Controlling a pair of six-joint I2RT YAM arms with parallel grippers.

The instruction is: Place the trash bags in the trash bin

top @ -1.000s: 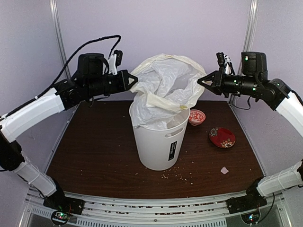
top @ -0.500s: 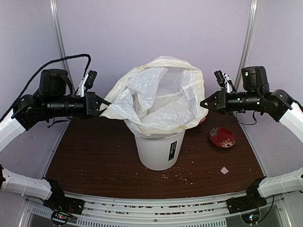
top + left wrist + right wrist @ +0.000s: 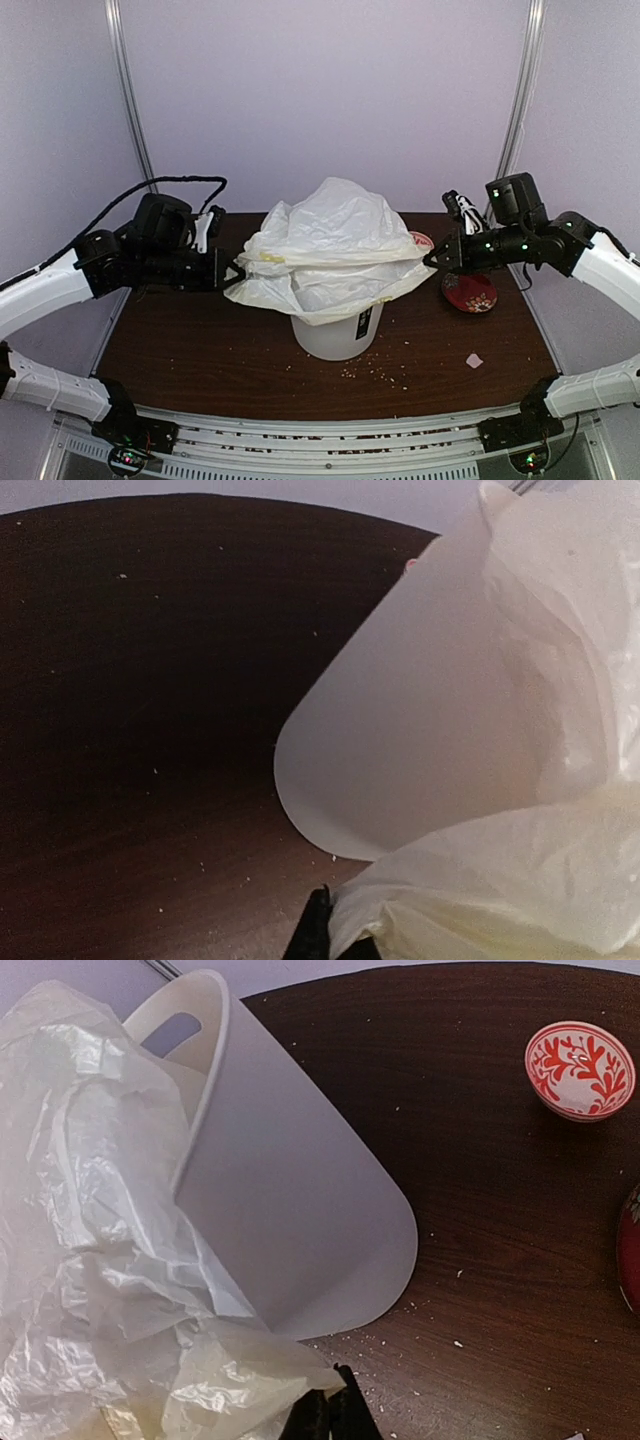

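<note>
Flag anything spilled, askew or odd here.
Crumbs are scattered over the table in front of the trash bin, with a white paper scrap to the right. The trash bag lies spread over the bin's mouth, overhanging both sides.

Left hand (image 3: 322, 932) pinching trash bag (image 3: 520, 880), bin (image 3: 420, 730) beside

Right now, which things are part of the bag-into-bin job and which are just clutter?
Job: bag, spread over the bin; left gripper and right gripper, each shut on a bag edge.
Lying about: bowl, red dish, paper scrap, crumbs.
</note>
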